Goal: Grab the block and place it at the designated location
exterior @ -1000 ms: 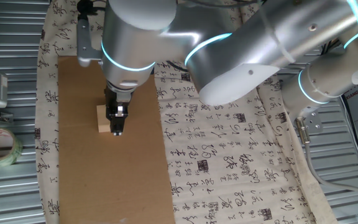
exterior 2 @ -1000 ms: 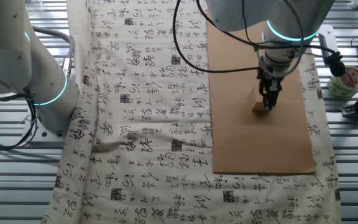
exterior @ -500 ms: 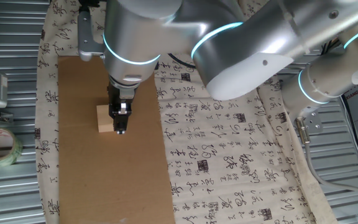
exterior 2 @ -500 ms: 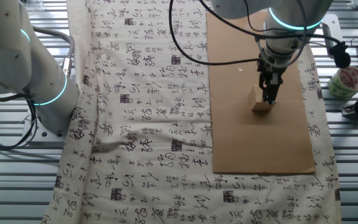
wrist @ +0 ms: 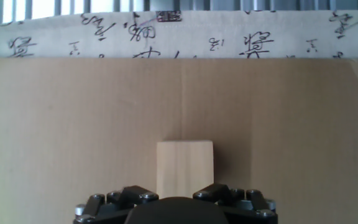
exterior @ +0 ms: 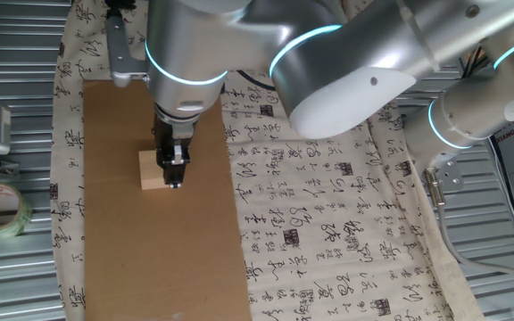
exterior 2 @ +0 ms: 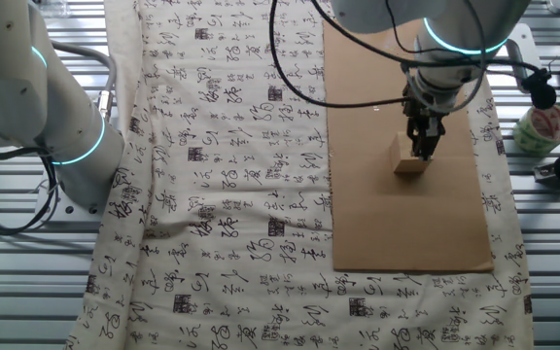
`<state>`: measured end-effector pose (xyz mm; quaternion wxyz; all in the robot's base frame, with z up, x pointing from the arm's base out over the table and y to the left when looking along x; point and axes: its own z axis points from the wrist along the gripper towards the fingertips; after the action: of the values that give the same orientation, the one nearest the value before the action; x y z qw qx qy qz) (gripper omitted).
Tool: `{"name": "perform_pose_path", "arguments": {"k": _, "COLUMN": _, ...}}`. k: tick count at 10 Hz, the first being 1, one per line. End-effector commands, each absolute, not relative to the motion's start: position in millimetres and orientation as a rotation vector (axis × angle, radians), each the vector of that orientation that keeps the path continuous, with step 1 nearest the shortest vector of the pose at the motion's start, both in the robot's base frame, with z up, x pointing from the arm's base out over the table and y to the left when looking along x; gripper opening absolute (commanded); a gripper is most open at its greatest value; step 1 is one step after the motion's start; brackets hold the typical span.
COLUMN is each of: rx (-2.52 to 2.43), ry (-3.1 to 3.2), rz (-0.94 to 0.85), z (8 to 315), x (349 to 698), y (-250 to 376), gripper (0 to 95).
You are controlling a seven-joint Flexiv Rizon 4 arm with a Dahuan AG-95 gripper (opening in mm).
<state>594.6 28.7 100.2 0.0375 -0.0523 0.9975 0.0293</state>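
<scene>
Pale tan block (exterior: 151, 170) on brown cardboard (exterior: 150, 241); cream cloth (exterior: 328, 223) with black calligraphy.

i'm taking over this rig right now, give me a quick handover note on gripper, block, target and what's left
Gripper: low over the cardboard sheet, at the block; the jaws are partly open; whether they are touching the block cannot be told from any view.
Block: sitting flat on the cardboard, in front of the hand in the hand view.
Designated location: no mark can be made out in any view.
Done: approach to the block.
Left: confirm the grasp, lift, find the mark, place the block on it.
</scene>
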Motion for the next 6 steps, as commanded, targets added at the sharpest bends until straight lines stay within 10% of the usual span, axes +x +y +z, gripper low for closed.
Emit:
{"name": "perform_pose_path", "arguments": {"k": 1, "rx": -0.193, "ry": 3.073, "rz": 0.231, "z": 104.2, "x": 592.2, "y": 30.9, "gripper": 76.0}}
{"name": "perform_pose_path", "arguments": {"k": 6, "rx": -0.175, "ry": 2.999, "rz": 0.663, "z": 104.2, "x": 591.3, "y": 30.9, "gripper": 76.0}}
